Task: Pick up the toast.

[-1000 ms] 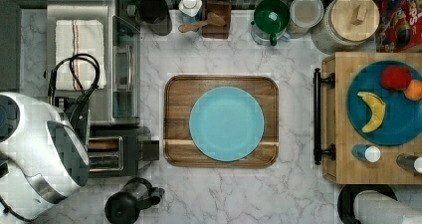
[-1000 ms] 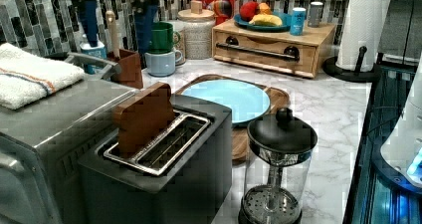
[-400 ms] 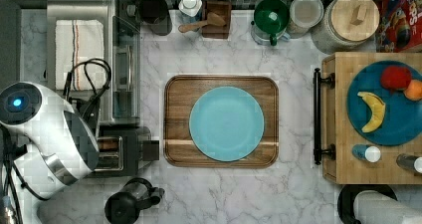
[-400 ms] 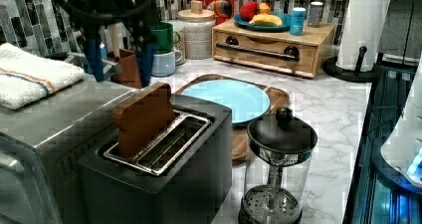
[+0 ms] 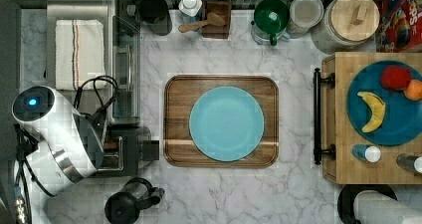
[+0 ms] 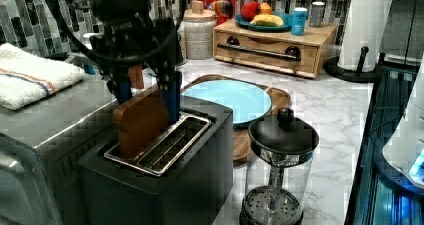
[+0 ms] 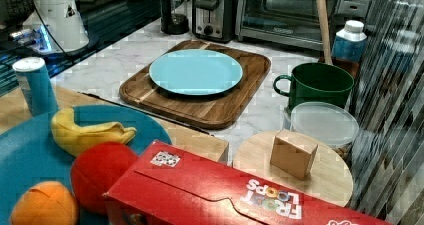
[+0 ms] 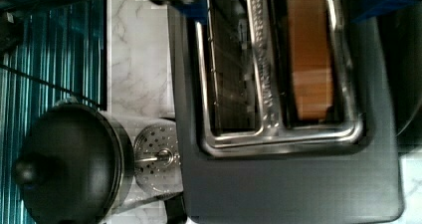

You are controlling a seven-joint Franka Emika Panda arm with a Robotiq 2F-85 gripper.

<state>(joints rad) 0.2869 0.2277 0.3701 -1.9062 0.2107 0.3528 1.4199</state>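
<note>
Change: the gripper (image 6: 146,92) has come down since a moment ago and now straddles the toast (image 6: 141,126); earlier it hung higher, behind the slice.
Fingers: spread, one blue finger (image 6: 171,97) on each face of the slice; contact cannot be told.
Writing: "FROOT LOOPS" on the red cereal box (image 7: 240,192).
Toast: flat, evenly brown slab with a darker crust edge, upright.
Place: the toaster (image 6: 165,172) slot nearer the toaster oven (image 6: 45,135), at the counter's corner beside the French press (image 6: 280,167).
</note>
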